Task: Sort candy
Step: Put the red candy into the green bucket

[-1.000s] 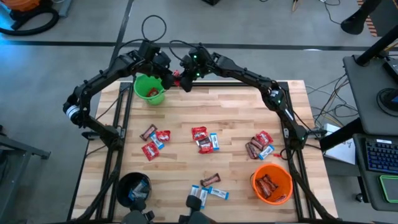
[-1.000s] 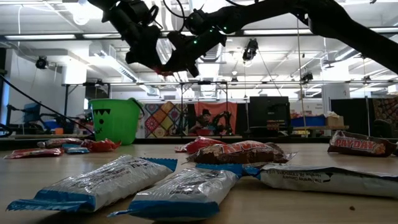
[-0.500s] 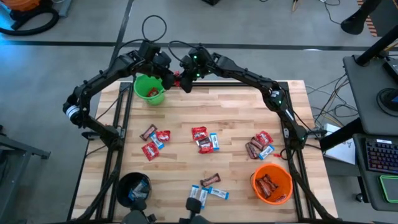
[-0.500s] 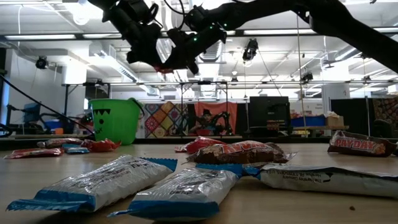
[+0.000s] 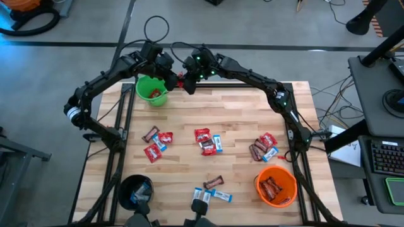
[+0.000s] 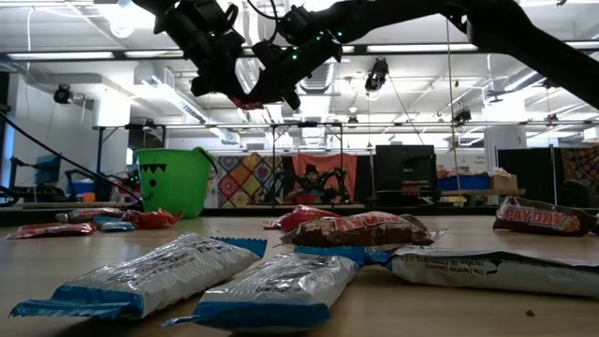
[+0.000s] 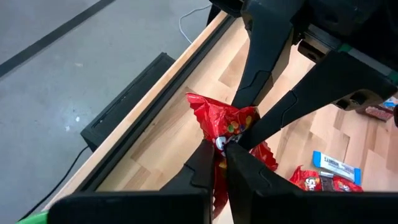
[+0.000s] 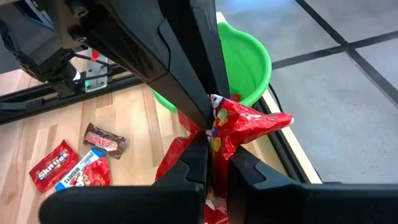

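Note:
A red candy packet (image 5: 180, 78) hangs in the air over the table's far edge, just right of the green bucket (image 5: 151, 90). My left gripper (image 5: 173, 78) and my right gripper (image 5: 187, 81) meet there, both shut on this packet. It also shows in the low view, high above the green bucket (image 6: 174, 178). More candy lies on the table: red packets, blue-and-white packets and brown bars (image 5: 207, 140). My left gripper pinches the crumpled red packet near its middle (image 7: 219, 138) between its two fingers, slanting down from the table's left. The packet is lifted clear, with its crinkled ends sticking out on both sides. My right gripper pinches the same packet near its middle (image 8: 217, 134) between its two fingers, slanting down from the table's right, right beside the left arm's fingertips (image 8: 200, 106). One end of the packet (image 8: 267, 119) fans out toward the bucket.
A black bucket (image 5: 136, 190) stands at the near left and an orange bucket (image 5: 276, 185) with brown bars at the near right. Candy lies in groups at the left (image 5: 158, 142), the right (image 5: 264, 146) and the near middle (image 5: 211, 189).
My left gripper has shut on the red packet that my right gripper holds up. Both arms and the packet have kept their place.

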Action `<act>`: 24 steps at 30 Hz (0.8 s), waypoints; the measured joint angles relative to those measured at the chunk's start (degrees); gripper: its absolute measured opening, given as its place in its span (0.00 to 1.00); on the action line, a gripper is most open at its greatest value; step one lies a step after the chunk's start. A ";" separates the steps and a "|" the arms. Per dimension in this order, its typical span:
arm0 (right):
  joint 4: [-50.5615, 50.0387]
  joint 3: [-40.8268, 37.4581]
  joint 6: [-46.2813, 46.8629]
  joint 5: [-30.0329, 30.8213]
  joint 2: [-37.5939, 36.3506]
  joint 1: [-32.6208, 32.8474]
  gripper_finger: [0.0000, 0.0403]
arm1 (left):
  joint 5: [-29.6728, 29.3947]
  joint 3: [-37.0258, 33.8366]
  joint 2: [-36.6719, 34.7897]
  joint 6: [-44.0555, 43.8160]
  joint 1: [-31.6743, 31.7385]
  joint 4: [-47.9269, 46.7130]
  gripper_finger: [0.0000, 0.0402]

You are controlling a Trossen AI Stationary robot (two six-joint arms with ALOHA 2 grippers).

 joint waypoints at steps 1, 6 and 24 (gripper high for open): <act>-0.14 0.00 -0.04 0.01 -0.04 0.00 0.05 | 0.02 0.00 0.00 -0.16 0.00 -0.06 0.00; -0.63 0.00 0.00 0.05 -0.29 0.00 0.16 | -0.56 0.00 0.07 -0.41 0.11 -1.03 0.00; -10.75 0.00 -0.04 9.27 -0.29 -0.51 0.38 | -17.38 0.44 -0.91 3.14 3.69 -13.40 0.00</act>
